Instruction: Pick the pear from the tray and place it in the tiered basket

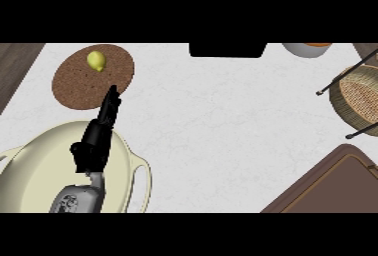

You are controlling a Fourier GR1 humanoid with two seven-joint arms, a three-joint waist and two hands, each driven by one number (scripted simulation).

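Head view, counter top (221, 130) pale with faint marbling.

Count of task items: one pear (97, 60), one tray (77, 87), one tiered basket (358, 97).

Pear: yellow-green, lies on the far half of the tray, towards its upper left. The tray is a round brown cork-like disc at the counter's upper left. Nothing touches the pear.

Hands in view: one. Left hand (100, 132) enters from the lower edge on a grey forearm, black, seen edge-on. Fingers straight and held together, pointing up towards the tray; the fingertips (112, 92) overlap the tray's near right rim. They are short of the pear, with bare cork between. The hand holds nothing. Right hand does not show.

Tiered basket: at the right edge, partly cut off; woven tan bowl with black wire frame, well apart from the tray, across the counter.

Other items, one each: a large cream pot (29, 165) with side handles, lower left, under the left forearm; a dark brown board (332, 185) at lower right; a pale cup (304, 49) with orange contents at the top edge; a black object (227, 49) at top centre, too cropped to identify.
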